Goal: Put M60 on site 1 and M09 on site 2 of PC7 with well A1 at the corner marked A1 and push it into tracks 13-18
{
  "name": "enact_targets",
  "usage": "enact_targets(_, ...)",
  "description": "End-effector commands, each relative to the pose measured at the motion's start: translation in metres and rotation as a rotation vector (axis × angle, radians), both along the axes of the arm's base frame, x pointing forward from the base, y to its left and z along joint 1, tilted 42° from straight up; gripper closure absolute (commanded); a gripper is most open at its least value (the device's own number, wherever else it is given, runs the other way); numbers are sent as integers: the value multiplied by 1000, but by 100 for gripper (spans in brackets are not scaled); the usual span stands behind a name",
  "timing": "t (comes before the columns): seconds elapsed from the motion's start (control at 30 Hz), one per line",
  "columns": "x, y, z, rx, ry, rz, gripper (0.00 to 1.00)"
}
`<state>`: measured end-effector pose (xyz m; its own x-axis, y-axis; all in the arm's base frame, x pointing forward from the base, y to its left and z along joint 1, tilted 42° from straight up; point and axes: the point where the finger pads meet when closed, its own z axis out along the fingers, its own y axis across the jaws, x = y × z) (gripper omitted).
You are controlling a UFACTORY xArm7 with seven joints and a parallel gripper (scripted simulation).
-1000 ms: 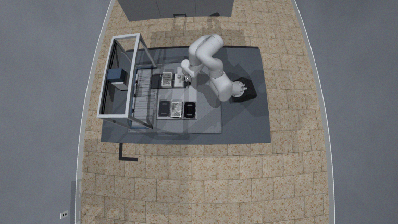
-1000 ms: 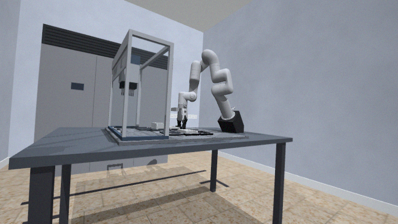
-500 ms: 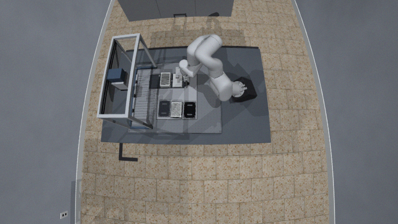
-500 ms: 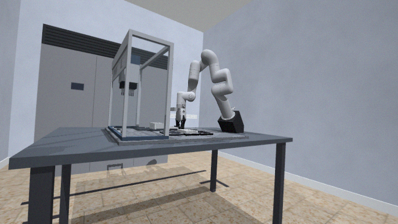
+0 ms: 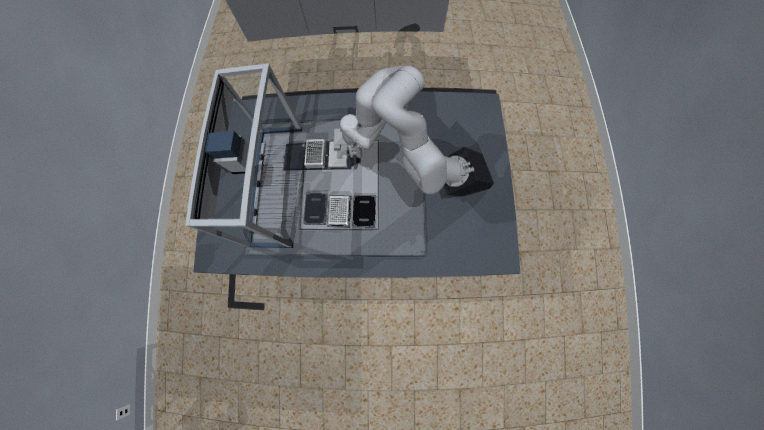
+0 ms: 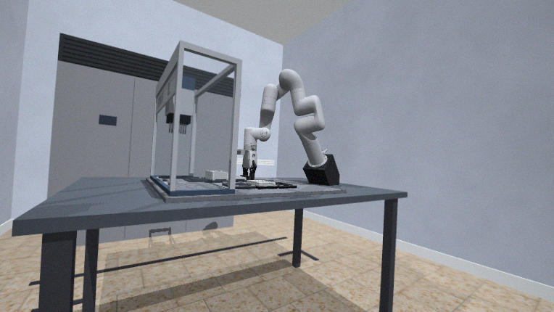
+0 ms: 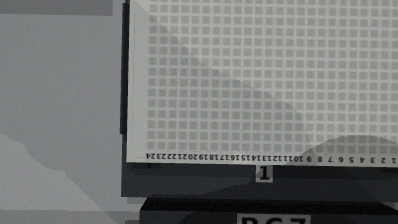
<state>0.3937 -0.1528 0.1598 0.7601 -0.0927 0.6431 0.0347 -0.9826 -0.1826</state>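
The dark plate carrier PC7 (image 5: 320,155) lies on the apron with its far end over the loading rails (image 5: 278,181). The deep-well block M09 (image 5: 314,153) sits on its second site. The 384-well plate M60 (image 7: 265,80) fills the wrist view above the site label "1" (image 7: 264,173), and it also shows in the top view (image 5: 336,154). The carrier's PC7 label (image 7: 272,219) is at the wrist view's bottom edge. My gripper (image 5: 353,158) (image 6: 249,174) is open at the carrier's handle end, low over it. Its fingers are hidden in the wrist view. M06 (image 5: 338,209) sits in the middle nest.
Empty dark nests stand on either side of M06 (image 5: 314,207) (image 5: 364,209). The instrument's tall frame (image 6: 193,116) encloses the rails, with a pipetting head (image 5: 225,151) above them. The arm's base (image 5: 470,172) is at the table's right.
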Motion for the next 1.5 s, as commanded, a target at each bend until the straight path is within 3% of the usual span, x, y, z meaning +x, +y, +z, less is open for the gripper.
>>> enact_targets(0.0, 3, -2, 4, -2, -4, -3, 18)
enact_targets(1.47, 32, -5, 28, -2, -5, -3, 18)
